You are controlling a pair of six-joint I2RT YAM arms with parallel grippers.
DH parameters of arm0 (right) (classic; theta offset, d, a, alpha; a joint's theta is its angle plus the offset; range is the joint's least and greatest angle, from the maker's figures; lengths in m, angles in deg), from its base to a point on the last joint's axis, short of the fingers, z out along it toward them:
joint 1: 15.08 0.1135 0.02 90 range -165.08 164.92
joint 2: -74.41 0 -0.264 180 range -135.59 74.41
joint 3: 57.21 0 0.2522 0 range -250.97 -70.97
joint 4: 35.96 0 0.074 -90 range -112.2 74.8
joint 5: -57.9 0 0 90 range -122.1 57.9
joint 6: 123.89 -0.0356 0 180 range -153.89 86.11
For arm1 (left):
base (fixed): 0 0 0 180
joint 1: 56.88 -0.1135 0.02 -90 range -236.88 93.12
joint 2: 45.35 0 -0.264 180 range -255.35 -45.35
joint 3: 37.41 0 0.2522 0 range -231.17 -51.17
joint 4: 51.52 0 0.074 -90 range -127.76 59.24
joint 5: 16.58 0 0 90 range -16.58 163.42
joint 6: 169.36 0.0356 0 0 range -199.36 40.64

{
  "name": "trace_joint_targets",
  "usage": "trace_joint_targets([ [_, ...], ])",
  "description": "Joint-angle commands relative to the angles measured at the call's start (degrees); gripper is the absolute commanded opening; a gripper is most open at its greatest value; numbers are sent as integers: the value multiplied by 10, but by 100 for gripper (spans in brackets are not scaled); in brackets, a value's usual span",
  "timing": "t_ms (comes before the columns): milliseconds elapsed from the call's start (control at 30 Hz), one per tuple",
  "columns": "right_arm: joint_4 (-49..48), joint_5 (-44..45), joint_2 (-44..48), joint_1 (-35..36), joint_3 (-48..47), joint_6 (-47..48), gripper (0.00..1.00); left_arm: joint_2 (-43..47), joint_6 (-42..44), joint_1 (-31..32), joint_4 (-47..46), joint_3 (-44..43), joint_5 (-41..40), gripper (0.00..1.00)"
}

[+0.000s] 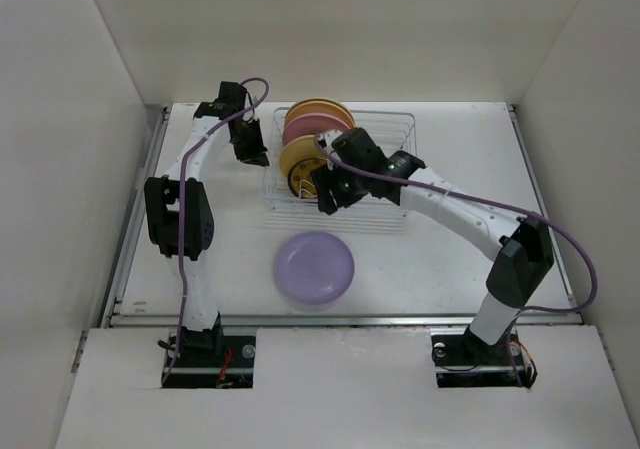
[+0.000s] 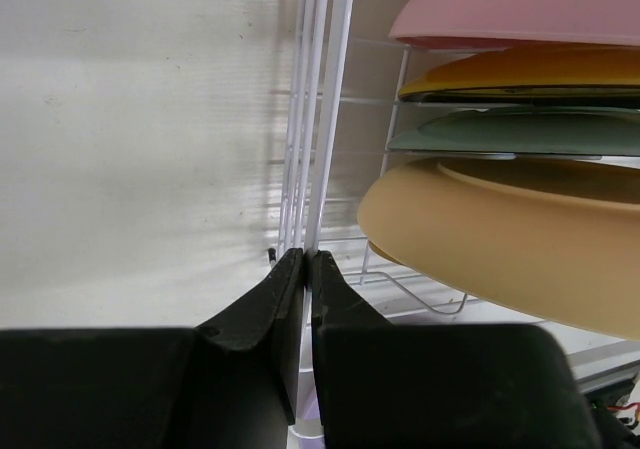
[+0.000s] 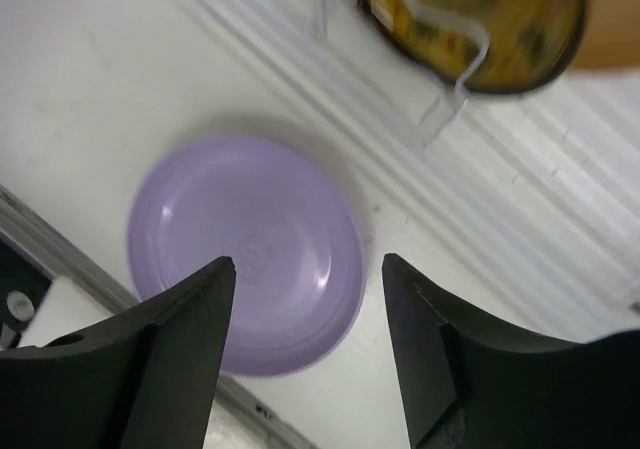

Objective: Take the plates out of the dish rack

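The wire dish rack (image 1: 392,137) stands at the back middle of the table. It holds upright plates: a cream one (image 1: 318,108), a pink one (image 1: 312,125), an orange-yellow one (image 1: 300,155) and a small ornate yellow-brown one (image 1: 299,181). My left gripper (image 1: 251,150) is shut on the rack's left rim wire (image 2: 318,119). The left wrist view shows the pink plate (image 2: 520,9), an orange plate (image 2: 520,69), a teal plate (image 2: 510,134) and a tan plate (image 2: 520,239). My right gripper (image 1: 328,191) is open and empty above the rack's front edge. A lilac plate (image 1: 315,266) lies flat on the table.
In the right wrist view the lilac plate (image 3: 250,254) lies below the open gripper (image 3: 308,264), with the ornate plate (image 3: 470,19) behind rack wires at the top. White walls enclose the table on three sides.
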Motion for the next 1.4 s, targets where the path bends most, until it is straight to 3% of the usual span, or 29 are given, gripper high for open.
trace_joint_targets([
  [0, 7, 59, -21, 0, -93, 47, 66, -11, -12, 15, 50, -9, 15, 0],
  [67, 37, 140, -78, -5, -189, 54, 61, -11, -12, 15, 50, -9, 15, 0],
  [167, 66, 161, -178, -12, -297, 88, 56, -11, -12, 15, 55, -9, 15, 0],
  [300, 71, 196, -238, -24, -340, 95, 57, -11, -6, 15, 55, -9, 9, 0],
  [633, -1, 254, -249, -29, -299, 132, 60, -11, -6, 15, 55, 13, 9, 0],
  [767, 22, 247, -256, -29, -311, 142, 57, -11, -1, 15, 50, 18, 9, 0],
  [1067, -31, 223, -121, -29, -246, 149, 61, -11, 5, 15, 50, 24, 9, 0],
  [1367, -26, 172, -198, -34, -276, 171, 61, -11, 10, 15, 50, 18, 9, 0],
])
